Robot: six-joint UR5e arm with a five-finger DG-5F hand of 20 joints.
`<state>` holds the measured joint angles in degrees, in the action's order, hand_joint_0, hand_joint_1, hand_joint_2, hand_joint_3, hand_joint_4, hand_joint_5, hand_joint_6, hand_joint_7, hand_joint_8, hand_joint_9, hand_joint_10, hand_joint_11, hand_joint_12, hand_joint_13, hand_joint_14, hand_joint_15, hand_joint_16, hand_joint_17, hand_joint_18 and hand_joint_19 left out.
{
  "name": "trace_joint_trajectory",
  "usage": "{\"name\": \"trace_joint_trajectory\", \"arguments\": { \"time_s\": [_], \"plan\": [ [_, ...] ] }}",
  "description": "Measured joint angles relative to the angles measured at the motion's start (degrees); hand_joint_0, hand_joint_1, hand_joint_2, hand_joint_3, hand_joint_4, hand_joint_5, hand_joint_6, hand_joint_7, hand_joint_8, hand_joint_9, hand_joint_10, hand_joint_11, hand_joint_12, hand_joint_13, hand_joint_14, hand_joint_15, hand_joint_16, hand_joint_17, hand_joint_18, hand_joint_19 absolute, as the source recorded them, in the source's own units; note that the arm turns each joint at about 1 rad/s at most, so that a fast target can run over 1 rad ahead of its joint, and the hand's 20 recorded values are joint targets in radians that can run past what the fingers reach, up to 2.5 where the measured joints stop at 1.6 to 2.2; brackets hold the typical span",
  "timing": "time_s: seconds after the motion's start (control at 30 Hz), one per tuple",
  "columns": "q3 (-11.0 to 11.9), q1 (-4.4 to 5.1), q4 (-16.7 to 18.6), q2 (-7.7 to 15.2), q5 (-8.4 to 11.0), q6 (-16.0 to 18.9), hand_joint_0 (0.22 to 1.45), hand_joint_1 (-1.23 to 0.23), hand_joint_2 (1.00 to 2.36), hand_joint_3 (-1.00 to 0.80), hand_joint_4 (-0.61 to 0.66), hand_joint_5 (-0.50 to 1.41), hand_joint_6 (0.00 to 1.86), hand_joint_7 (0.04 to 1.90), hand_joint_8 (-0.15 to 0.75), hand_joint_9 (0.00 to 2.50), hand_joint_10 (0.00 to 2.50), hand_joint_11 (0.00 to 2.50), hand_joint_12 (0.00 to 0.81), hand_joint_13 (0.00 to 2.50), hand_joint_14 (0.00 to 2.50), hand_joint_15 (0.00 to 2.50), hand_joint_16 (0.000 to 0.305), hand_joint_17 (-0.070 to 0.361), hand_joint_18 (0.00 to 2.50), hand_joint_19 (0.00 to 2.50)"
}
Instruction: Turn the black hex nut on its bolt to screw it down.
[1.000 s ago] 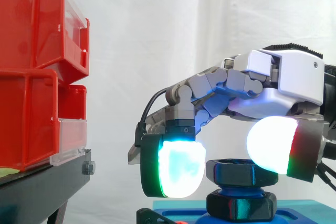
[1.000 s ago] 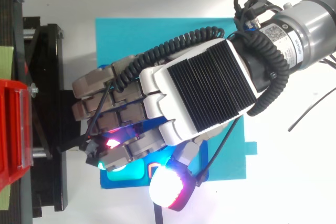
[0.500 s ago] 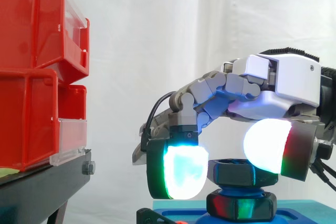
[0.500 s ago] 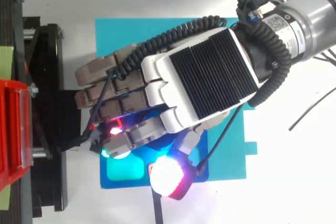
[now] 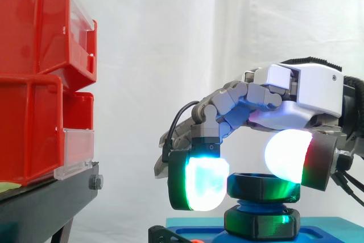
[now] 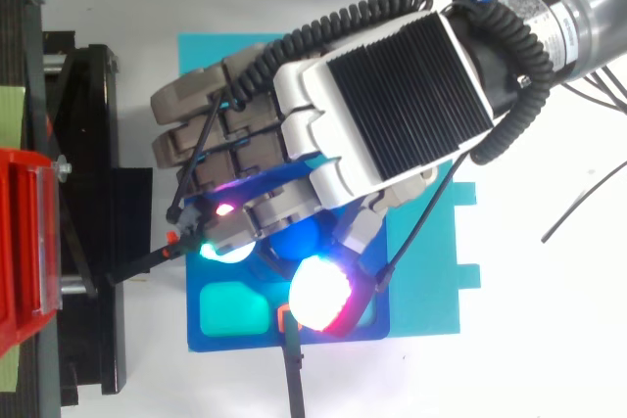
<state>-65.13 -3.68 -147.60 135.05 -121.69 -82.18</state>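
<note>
Side view: black hex nut [image 5: 256, 190] near glowing pads [image 5: 202, 183].
Top view: hand [image 6: 392, 95] palm-down, fingers curled, over blue plate [image 6: 225, 344].

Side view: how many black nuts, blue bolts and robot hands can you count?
black hex nuts: 2, the upper nut and the lower nut
blue bolt: 1
hand: 1
Total: 4
</note>
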Motion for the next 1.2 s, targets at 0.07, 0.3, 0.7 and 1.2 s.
{"name": "trace_joint_trajectory", "arguments": {
  "time_s": [0.07,0.3,0.7,1.2],
  "plan": [
    [0.0,-0.38,0.1,0.0,-0.46,0.0,0.48,-0.34,1.0,-0.5,0.07,-0.11,0.85,0.95,0.163,0.85,0.01,0.35,0.244,0.72,0.01,0.37,0.03,0.068,0.46,0.32],
    [0.0,-1.62,0.3,0.0,-1.71,0.0,0.47,-0.32,1.0,-0.5,0.08,-0.11,0.83,0.93,0.167,0.86,0.01,0.35,0.246,0.71,0.01,0.37,0.03,0.068,0.45,0.32],
    [-0.1,-3.81,0.2,0.0,-3.93,0.0,0.47,-0.32,1.0,-0.5,0.09,-0.1,0.8,0.94,0.166,0.85,0.01,0.35,0.245,0.71,0.01,0.36,0.031,0.069,0.45,0.32],
    [-0.1,-4.06,4.3,0.0,-5.07,2.1,0.46,-0.31,1.0,-0.5,0.13,-0.08,0.5,1.18,0.166,0.84,0.01,0.34,0.253,0.7,0.01,0.36,0.033,0.073,0.43,0.32]
  ]
}}
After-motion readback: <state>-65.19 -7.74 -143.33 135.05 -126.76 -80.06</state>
